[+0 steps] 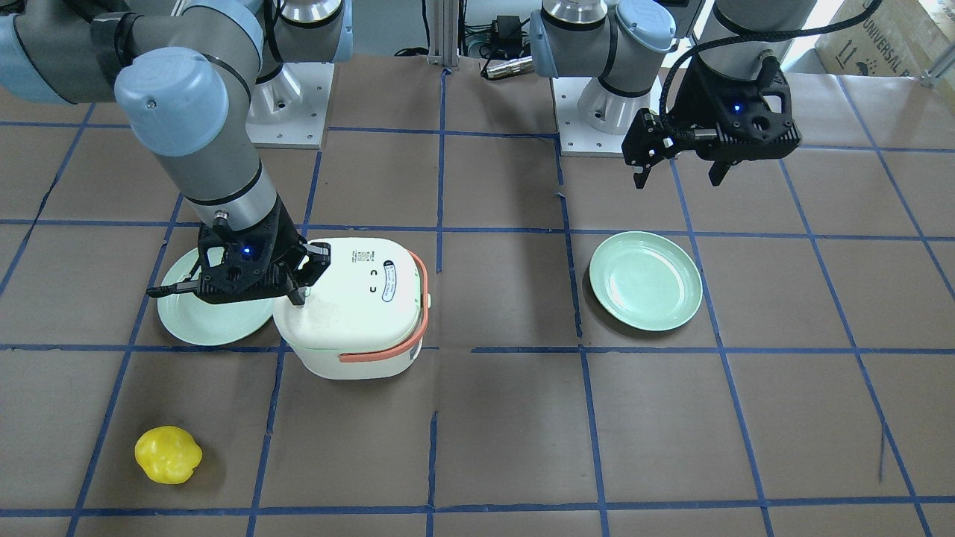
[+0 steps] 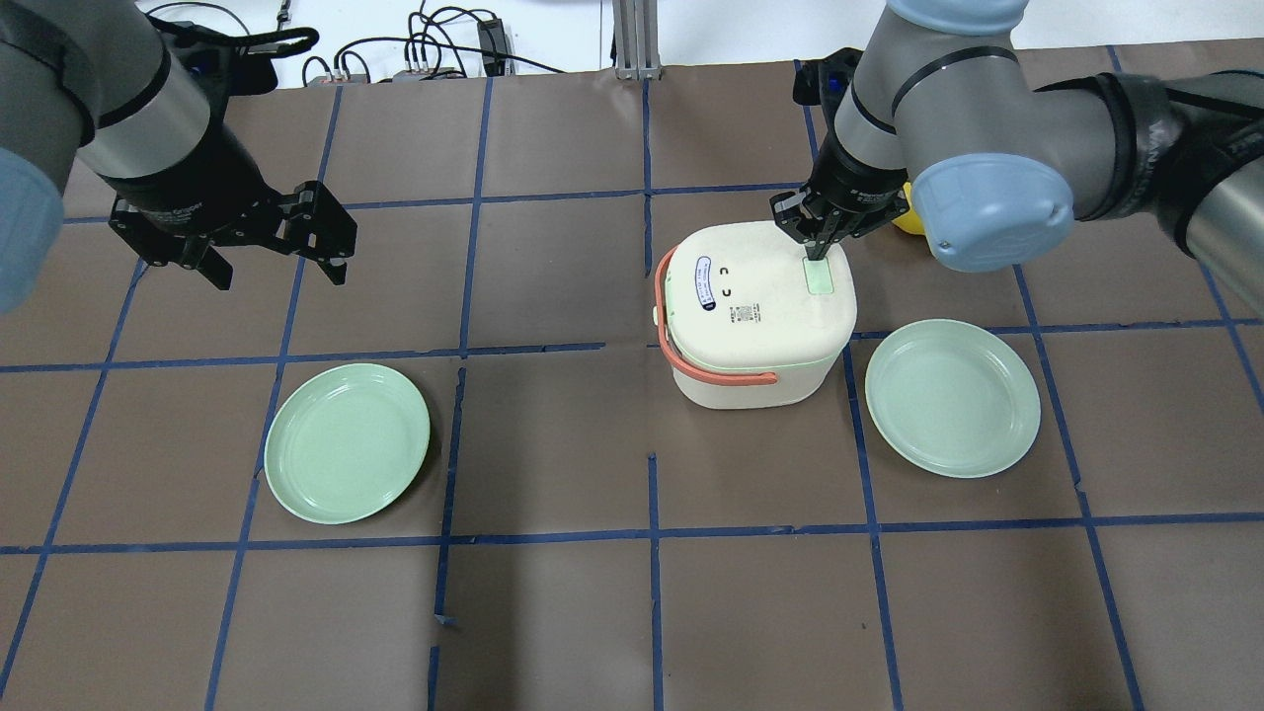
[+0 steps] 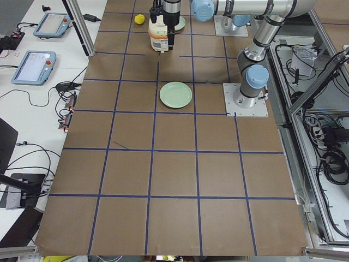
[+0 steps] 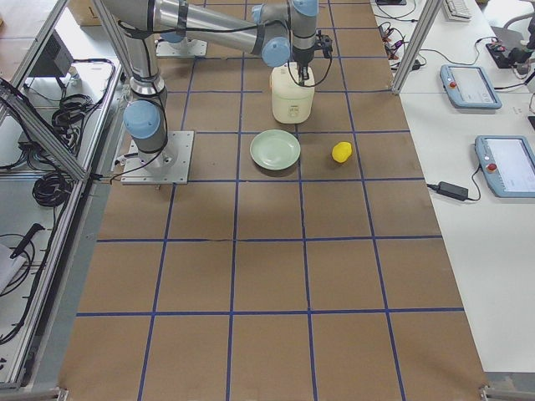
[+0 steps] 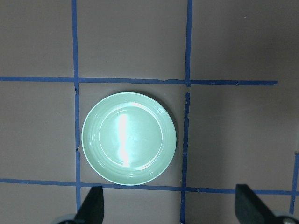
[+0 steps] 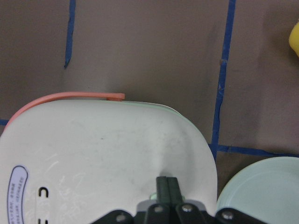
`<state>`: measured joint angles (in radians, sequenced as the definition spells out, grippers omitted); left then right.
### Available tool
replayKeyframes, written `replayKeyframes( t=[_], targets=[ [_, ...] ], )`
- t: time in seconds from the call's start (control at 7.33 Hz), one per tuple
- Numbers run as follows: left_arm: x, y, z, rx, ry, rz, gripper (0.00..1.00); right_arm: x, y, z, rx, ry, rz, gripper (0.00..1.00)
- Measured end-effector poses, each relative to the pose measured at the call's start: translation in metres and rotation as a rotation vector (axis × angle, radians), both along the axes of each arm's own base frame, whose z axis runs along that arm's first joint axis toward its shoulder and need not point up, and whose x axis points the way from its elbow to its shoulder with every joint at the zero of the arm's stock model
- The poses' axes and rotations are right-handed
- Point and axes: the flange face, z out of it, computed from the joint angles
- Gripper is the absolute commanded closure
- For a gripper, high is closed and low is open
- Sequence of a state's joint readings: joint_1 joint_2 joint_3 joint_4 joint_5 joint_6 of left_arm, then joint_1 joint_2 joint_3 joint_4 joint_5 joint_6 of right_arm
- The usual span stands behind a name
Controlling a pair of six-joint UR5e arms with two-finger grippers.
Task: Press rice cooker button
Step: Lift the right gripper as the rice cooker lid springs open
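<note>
Evidently the right gripper (image 2: 818,255) is serving as a poker: its two fingers are pinched together with nothing between them, making one narrow tip that comes almost straight down onto the rice cooker (image 2: 755,326). The button (image 2: 818,279), a small pale green patch set into the white lid, sits close to the lid edge on the robot's right. That is the side away from the oval label (image 2: 703,284) and the orange handle (image 2: 670,331), which is likely why this arm has the job. The tip meets the end of the button away from the robot. I cannot tell whether it is pushed in, though the right wrist view shows the fingers down on the lid with a sliver of green beside them. The left gripper (image 2: 278,269) hangs empty with its jaws wide apart, raised near a green plate (image 2: 347,442) well away across the table (image 2: 553,612), presumably parked clear. A second plate (image 2: 952,397) lies just beside the cooker.
</note>
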<state>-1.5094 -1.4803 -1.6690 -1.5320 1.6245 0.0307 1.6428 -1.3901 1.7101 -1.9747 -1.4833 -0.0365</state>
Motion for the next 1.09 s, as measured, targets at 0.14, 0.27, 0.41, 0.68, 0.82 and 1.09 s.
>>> replayKeyframes(
  t=[0.14,0.27,0.41,0.68,0.82,1.09],
  targets=[
    [0.000,0.000,0.000,0.000,0.000,0.000,0.00,0.000,0.001,0.003,-0.003,0.000,-0.001,0.83],
    [0.000,0.000,0.000,-0.001,0.000,0.000,0.00,0.000,0.003,0.008,-0.008,0.001,-0.001,0.55],
    [0.000,0.000,0.000,-0.001,0.000,0.000,0.00,-0.001,0.004,0.014,-0.010,0.002,-0.002,0.29],
    [0.000,0.000,0.000,-0.001,0.000,0.000,0.00,-0.001,0.003,0.036,-0.005,0.007,-0.003,0.01],
    [0.000,0.000,0.000,-0.001,0.000,0.000,0.00,-0.001,0.002,0.048,-0.008,0.010,-0.004,0.01],
    [0.000,0.000,0.000,-0.001,0.000,0.000,0.00,-0.002,0.005,0.073,-0.012,0.015,-0.004,0.01]
  ],
)
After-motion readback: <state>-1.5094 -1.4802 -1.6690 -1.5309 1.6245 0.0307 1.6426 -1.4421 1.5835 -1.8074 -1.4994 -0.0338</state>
